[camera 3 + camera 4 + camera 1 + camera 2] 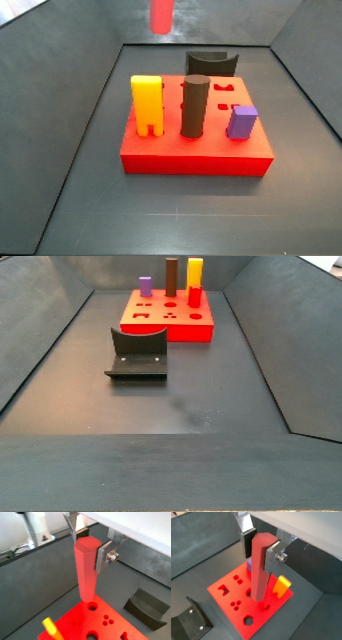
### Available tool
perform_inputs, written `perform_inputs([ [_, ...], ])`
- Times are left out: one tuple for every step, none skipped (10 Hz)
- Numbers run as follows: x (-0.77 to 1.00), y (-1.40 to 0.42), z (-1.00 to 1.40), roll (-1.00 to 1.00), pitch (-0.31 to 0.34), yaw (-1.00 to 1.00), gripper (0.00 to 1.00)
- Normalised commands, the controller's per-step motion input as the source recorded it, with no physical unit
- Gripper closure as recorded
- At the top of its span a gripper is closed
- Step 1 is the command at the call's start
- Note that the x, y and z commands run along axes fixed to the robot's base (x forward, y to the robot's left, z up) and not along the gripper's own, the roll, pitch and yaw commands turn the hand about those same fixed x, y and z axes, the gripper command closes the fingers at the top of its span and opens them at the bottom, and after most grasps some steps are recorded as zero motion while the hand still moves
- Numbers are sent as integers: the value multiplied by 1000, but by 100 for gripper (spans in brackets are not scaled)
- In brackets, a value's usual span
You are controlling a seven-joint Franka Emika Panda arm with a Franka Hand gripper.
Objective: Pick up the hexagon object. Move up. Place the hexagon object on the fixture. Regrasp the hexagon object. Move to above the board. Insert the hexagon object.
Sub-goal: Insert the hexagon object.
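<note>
Claw: my claw [89, 543] hangs above the red board, its silver fingers [272, 558] clenched on the upper end of the hexagon object; both wrist views show this.
Hexagon object: a long red hexagonal bar [85, 569], upright between my fingers; its lower end hangs well above the board, and it has not entered any hole.
Board: red block [198, 152] on the dark table [187, 396], with cut-out holes on its top face.
Yellow piece: stands upright in the board [146, 103], towards one side.
Dark peg: a brown cylinder [195, 106] upright beside the yellow piece.
Purple piece: short block [242, 121] near the board's other side.
Fixture: dark L-shaped bracket [138, 352] on the table, just beside the board.
</note>
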Motion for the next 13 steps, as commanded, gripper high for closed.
perform_inputs([
  [6, 371, -577, -231, -114, -414, 100],
  [0, 366, -640, -204, -100, -429, 100],
  [0, 66, -771, -113, -90, -786, 100],
  [0, 0, -723, -96, -134, -937, 100],
  [0, 0, -623, -103, -199, -937, 100],
  [-43, 37, -543, -173, -204, -709, 100],
  [-269, 189, -429, -246, -259, -463, 100],
  [-329, 286, -443, -257, -250, -363, 100],
  [-306, 300, -389, -266, -277, -340, 100],
  [-280, 260, -369, -260, -281, -377, 100],
  [-254, 203, -357, -257, -286, -429, 100],
  [-129, 134, -200, -321, -324, -457, 100],
  [0, 197, -20, -394, -290, -374, 100],
])
